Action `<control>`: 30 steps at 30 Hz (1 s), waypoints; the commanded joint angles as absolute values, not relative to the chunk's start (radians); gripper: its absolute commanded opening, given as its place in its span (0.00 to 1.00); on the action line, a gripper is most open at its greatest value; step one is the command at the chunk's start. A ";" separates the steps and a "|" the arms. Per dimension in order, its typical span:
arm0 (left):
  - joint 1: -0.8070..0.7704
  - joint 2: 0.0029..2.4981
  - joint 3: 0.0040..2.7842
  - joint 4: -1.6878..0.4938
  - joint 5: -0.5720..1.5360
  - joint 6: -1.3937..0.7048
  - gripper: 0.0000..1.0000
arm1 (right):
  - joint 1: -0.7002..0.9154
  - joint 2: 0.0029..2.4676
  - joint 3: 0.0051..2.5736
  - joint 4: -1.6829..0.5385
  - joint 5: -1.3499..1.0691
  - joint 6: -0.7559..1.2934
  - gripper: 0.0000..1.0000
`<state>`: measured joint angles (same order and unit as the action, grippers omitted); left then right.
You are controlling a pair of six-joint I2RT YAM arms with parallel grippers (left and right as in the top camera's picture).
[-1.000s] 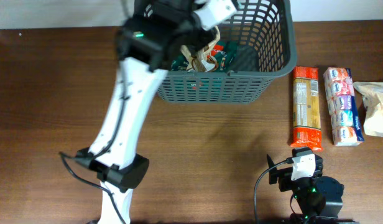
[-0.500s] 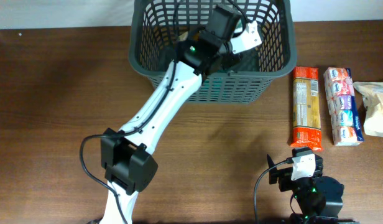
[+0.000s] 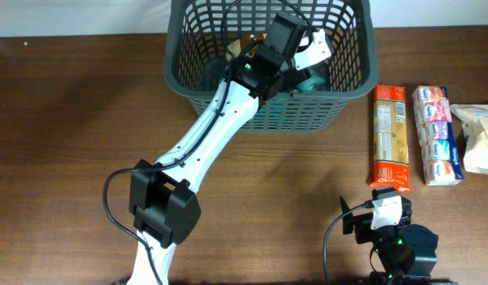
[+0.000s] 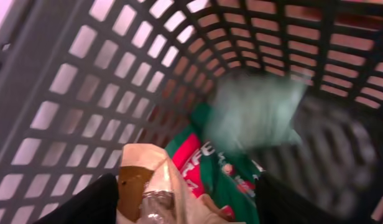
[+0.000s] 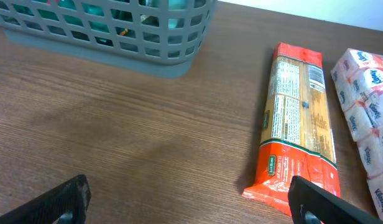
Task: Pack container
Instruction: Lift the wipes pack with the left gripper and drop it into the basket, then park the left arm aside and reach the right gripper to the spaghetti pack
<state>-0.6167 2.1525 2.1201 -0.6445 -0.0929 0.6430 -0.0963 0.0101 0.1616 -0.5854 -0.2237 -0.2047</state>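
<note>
You are seemingly dropping a teal packet (image 4: 257,109) ahead of your left gripper (image 4: 185,202), spread wide and empty, into the basket (image 3: 323,111); the pasta pack (image 3: 389,134), lying off to the gripper's right, is waiting next.

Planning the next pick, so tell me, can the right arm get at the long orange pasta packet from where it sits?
Probably yes. The pasta packet lies flat on the wooden table just ahead of the open right claw, with nothing between them.
</note>
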 commanded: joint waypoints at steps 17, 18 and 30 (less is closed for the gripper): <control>-0.399 1.739 2.268 -0.864 -0.293 0.266 0.81 | -0.089 0.004 0.156 -0.586 -0.229 -0.193 0.99; -0.375 1.726 2.268 -0.897 -0.292 0.237 0.81 | -0.089 0.004 0.156 -0.586 -0.229 -0.193 0.99; -0.124 1.720 2.265 -1.321 -0.292 0.014 0.96 | -0.089 0.004 0.156 -0.586 -0.229 -0.193 0.99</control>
